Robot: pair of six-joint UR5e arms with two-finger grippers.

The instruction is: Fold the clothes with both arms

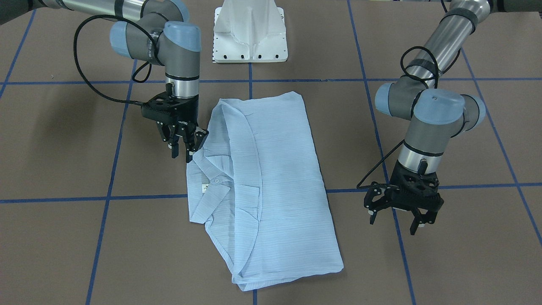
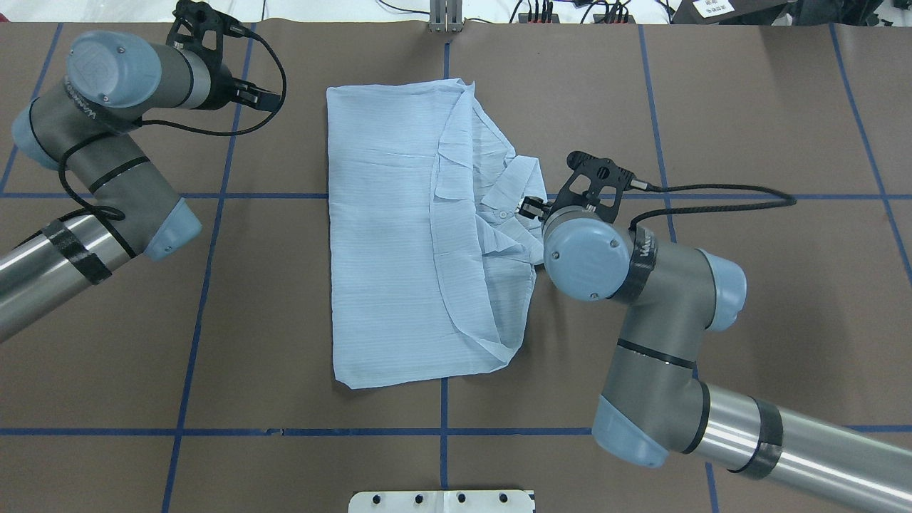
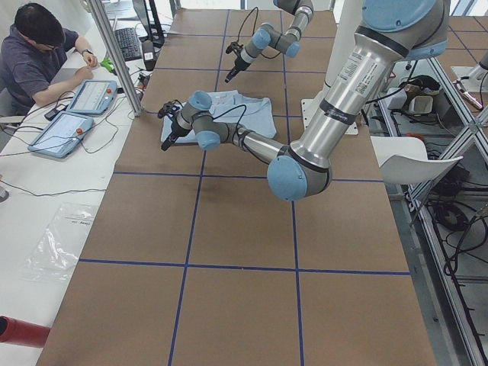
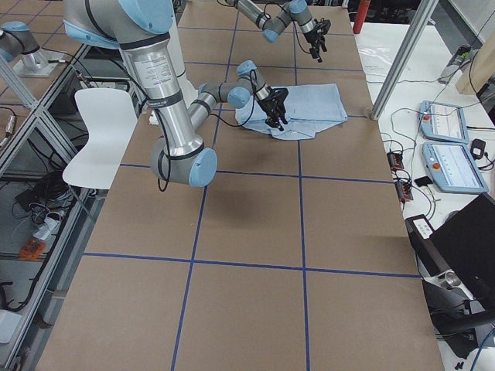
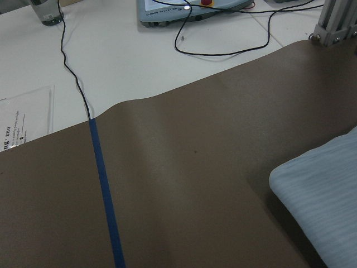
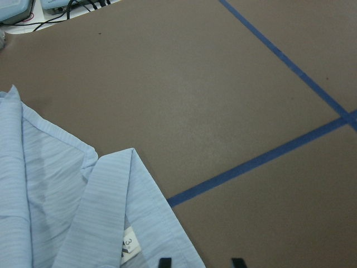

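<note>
Since the shirt (image 1: 279,178) lies mid-table (image 1: 63,148) as a long, narrow bundle with no loose sleeve showing, I'd call the cross fold done and the lengthwise fold the open step. The collar (image 1: 207,169) sticks out on the robot's right side. The right gripper (image 1: 183,153) sits right at that collar edge, jaws apart and grasping nothing. Its wrist view shows both fingertips (image 6: 164,262) spread, one over the collar edge by the neck label (image 6: 129,248), the other over bare table. Whether they touch the fabric I can't tell. The left gripper (image 1: 394,224) hangs off the shirt's other long side, clear of the cloth, jaws spread and empty; its wrist view catches only one corner of the bundle. My read: this is staging for a two-arm pick. Next, the right needs to drop and pinch the collar-side edge, catching every layer. The left has to close in on its own edge. Then lift together and level, or the thin stack will slide apart and undo the earlier creases.
</note>
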